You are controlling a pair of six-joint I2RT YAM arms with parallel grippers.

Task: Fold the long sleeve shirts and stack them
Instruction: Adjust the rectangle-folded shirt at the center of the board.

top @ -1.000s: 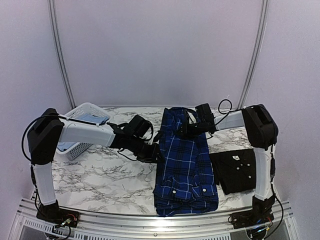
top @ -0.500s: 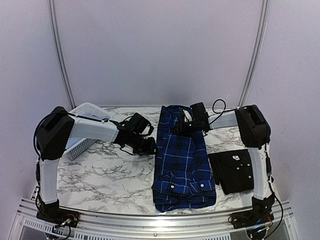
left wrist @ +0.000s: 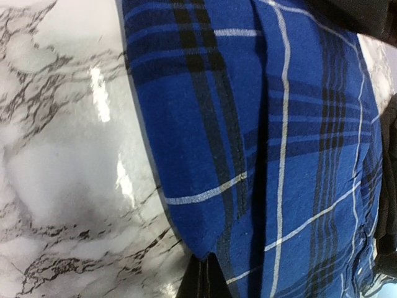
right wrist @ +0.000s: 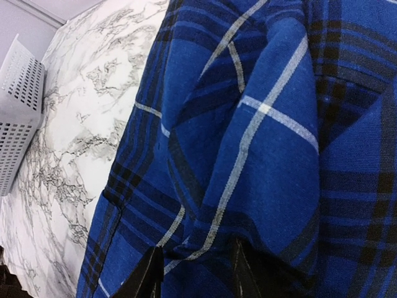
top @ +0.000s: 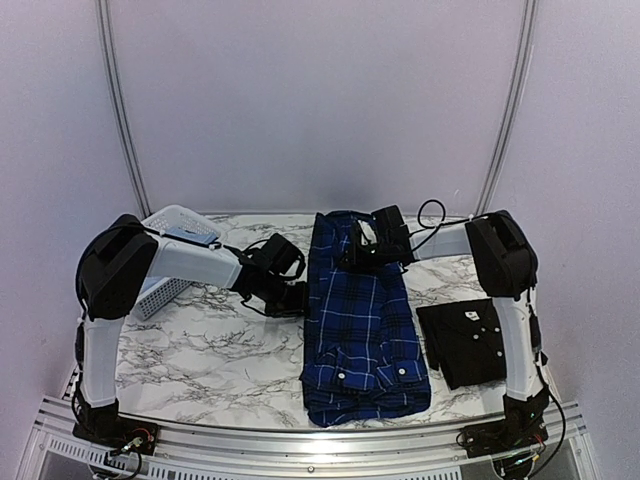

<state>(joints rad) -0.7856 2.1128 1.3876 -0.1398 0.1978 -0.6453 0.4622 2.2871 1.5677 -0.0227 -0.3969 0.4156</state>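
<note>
Left gripper (left wrist: 200,282) re-clamping plaid shirt (top: 365,320) at its left edge
Right gripper (right wrist: 198,273) staying pinched on far fold; both nudging it leftward, likely lining up the next fold.

Top view: bright, even, diffuse light from overhead. Shadows on marble table (top: 200,345) faint, soft-edged. Specular streak on rail (top: 320,462) at near edge. Black shirt (top: 468,342) folds mostly lost in dark.
Left wrist: two white glare patches on marble. Plaid shirt (left wrist: 248,155) weave sharp; top right corner dark, blurred.
Right wrist: plaid crisp mid-frame. Basket (right wrist: 18,112) slightly soft at left edge.
</note>
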